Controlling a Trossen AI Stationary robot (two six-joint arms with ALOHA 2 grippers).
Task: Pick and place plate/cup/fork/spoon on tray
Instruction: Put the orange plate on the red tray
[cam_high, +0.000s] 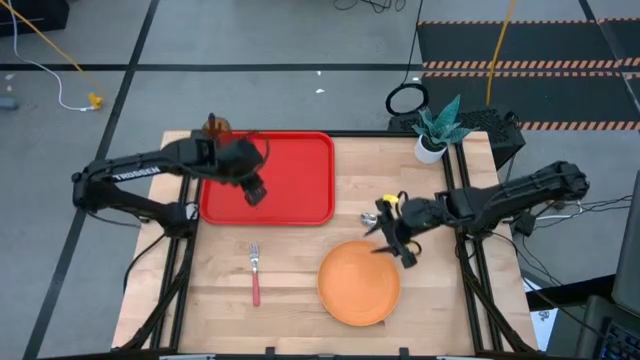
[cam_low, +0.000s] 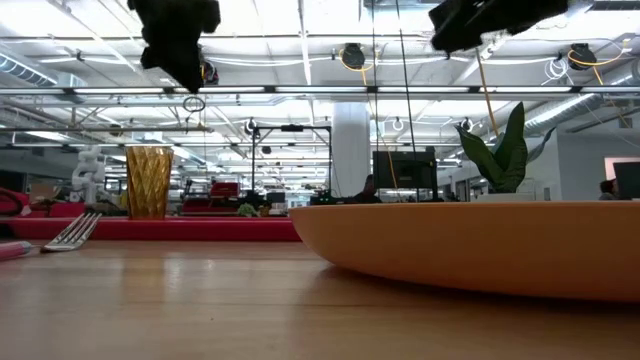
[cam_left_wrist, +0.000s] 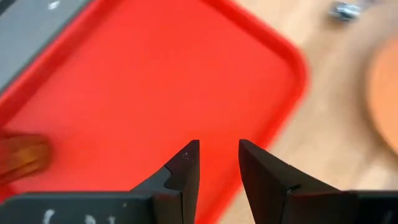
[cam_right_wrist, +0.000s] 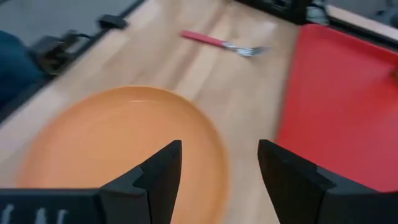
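Observation:
The orange plate (cam_high: 358, 283) lies on the table at the near right; it also shows in the right wrist view (cam_right_wrist: 118, 137). The red tray (cam_high: 290, 170) lies at the far left. The amber cup (cam_high: 217, 127) stands upright at the tray's far left corner; it also shows in the low view (cam_low: 148, 182). The fork (cam_high: 255, 272) lies on the table near of the tray. The spoon's silver bowl (cam_high: 370, 217) shows beside my right arm; its handle is mostly hidden. My left gripper (cam_high: 255, 193) hovers open and empty over the tray. My right gripper (cam_high: 405, 252) hovers open and empty over the plate's far right rim.
A white pot with a green plant (cam_high: 436, 135) stands at the table's far right corner. Bare wood lies between the tray and the plate (cam_high: 340, 225) and along the near left (cam_high: 215, 310).

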